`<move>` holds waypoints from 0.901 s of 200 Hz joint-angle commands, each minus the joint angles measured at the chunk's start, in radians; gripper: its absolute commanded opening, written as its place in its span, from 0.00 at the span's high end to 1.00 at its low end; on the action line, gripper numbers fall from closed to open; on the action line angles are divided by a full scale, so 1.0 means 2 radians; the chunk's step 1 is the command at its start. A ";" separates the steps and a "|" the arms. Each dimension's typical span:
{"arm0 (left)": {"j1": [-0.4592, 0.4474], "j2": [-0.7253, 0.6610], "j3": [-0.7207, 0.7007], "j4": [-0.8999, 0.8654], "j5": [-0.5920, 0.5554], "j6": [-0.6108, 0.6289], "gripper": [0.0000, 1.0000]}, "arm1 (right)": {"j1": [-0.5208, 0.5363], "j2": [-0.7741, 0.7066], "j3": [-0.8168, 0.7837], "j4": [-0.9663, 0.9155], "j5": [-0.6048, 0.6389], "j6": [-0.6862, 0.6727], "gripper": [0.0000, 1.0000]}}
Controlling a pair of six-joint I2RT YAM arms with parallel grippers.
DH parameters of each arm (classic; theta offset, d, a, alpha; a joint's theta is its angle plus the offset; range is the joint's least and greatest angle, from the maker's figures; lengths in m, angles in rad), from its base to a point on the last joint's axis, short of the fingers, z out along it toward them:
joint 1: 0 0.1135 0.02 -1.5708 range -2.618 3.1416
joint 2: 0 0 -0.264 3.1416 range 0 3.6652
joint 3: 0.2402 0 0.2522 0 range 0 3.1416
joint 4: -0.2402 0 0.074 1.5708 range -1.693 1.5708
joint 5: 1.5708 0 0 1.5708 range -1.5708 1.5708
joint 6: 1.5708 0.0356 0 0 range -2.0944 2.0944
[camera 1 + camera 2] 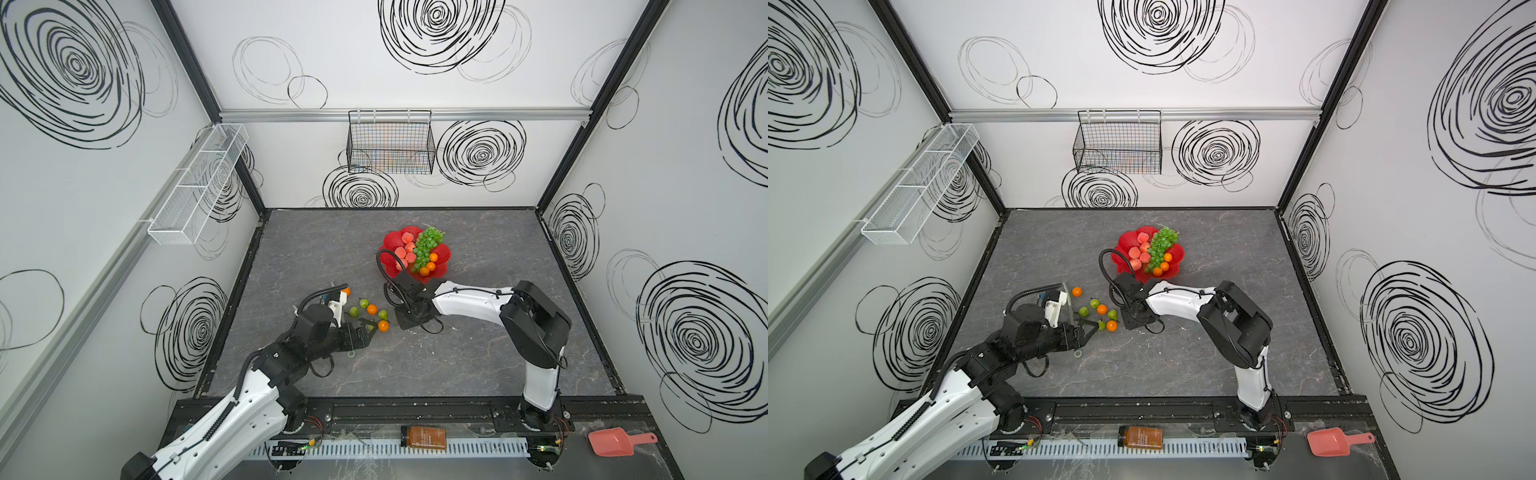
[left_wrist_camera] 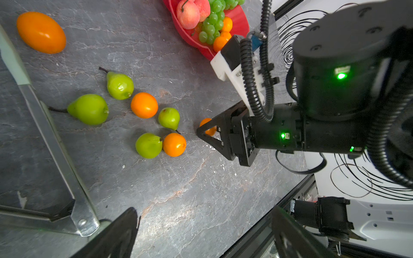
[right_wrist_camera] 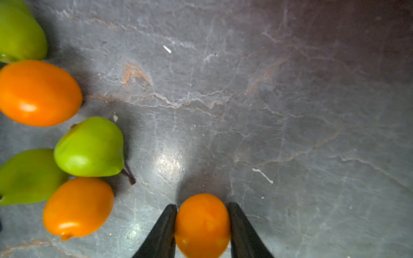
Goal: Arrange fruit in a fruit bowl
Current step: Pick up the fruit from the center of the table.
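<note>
While the red bowl (image 1: 390, 245) sits toward the far middle of the table (image 1: 478, 353) holding grapes (image 1: 428, 245), peaches (image 1: 407, 237) and a few tangerines (image 1: 428, 266), another tangerine (image 3: 202, 225), nearer and left of it, is pinched on both sides by the right gripper's (image 3: 202, 206) part-closed jaws. Just left of that lie green pears (image 1: 364, 303) and loose tangerines (image 1: 372, 309). By their near-left side, the left gripper (image 2: 204, 211) hovers wide open, empty.
</note>
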 commanded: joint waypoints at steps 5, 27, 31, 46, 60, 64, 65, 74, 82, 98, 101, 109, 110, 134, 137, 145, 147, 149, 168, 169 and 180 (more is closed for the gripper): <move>0.003 -0.004 -0.004 0.015 0.001 0.002 0.04 | 0.002 -0.011 -0.009 -0.011 0.004 0.002 0.60; 0.003 -0.002 -0.003 0.017 0.001 0.002 0.04 | 0.002 -0.018 -0.013 -0.009 0.004 0.003 0.61; 0.003 -0.002 -0.003 0.017 0.002 0.002 0.04 | 0.002 -0.020 -0.013 -0.009 0.004 0.003 0.61; 0.002 0.000 -0.001 0.019 0.001 0.003 0.04 | 0.000 -0.027 -0.015 -0.009 0.001 0.003 0.62; 0.002 0.002 0.001 0.020 0.001 0.003 0.04 | -0.001 -0.034 -0.015 -0.013 -0.001 0.003 0.63; 0.002 0.003 0.003 0.020 0.001 0.003 0.04 | -0.001 -0.036 -0.015 -0.014 -0.001 0.003 0.63; 0.002 0.003 0.003 0.020 0.001 0.004 0.04 | -0.001 -0.037 -0.015 -0.015 -0.001 0.003 0.63; 0.002 0.004 0.005 0.021 0.001 0.004 0.04 | -0.001 -0.042 -0.015 -0.017 -0.003 0.002 0.63; 0.001 0.005 0.006 0.022 0.001 0.004 0.04 | -0.001 -0.047 -0.017 -0.019 -0.004 0.002 0.63; 0.000 0.009 0.011 0.026 0.001 0.004 0.04 | -0.003 -0.058 -0.019 -0.022 -0.005 0.002 0.64; 0.000 0.010 0.012 0.026 0.001 0.003 0.04 | -0.003 -0.061 -0.020 -0.022 -0.005 0.002 0.64; -0.002 0.013 0.015 0.028 0.001 0.003 0.04 | -0.004 -0.066 -0.021 -0.024 -0.006 0.002 0.65; -0.002 0.013 0.015 0.028 0.001 0.003 0.04 | -0.004 -0.067 -0.021 -0.025 -0.006 0.002 0.65; -0.010 0.018 0.021 0.029 -0.005 0.002 0.04 | -0.009 -0.084 -0.019 -0.034 -0.005 0.002 0.66; -0.010 0.019 0.022 0.030 -0.005 0.002 0.04 | -0.009 -0.086 -0.019 -0.035 -0.004 0.002 0.66; -0.013 0.021 0.024 0.032 -0.007 0.002 0.04 | -0.012 -0.093 -0.019 -0.037 -0.004 0.002 0.66; -0.013 0.022 0.024 0.032 -0.007 0.002 0.04 | -0.013 -0.094 -0.019 -0.037 -0.004 0.002 0.66; -0.014 0.023 0.025 0.032 -0.007 0.002 0.04 | -0.013 -0.096 -0.019 -0.037 -0.004 0.002 0.66; -0.019 0.030 0.030 0.040 -0.010 0.002 0.04 | -0.024 -0.112 -0.021 -0.040 -0.008 0.000 0.66; -0.019 0.031 0.030 0.041 -0.010 0.002 0.04 | -0.025 -0.112 -0.021 -0.040 -0.008 0.000 0.66; -0.021 0.038 0.035 0.045 -0.011 0.002 0.04 | -0.033 -0.120 -0.022 -0.041 -0.010 -0.002 0.67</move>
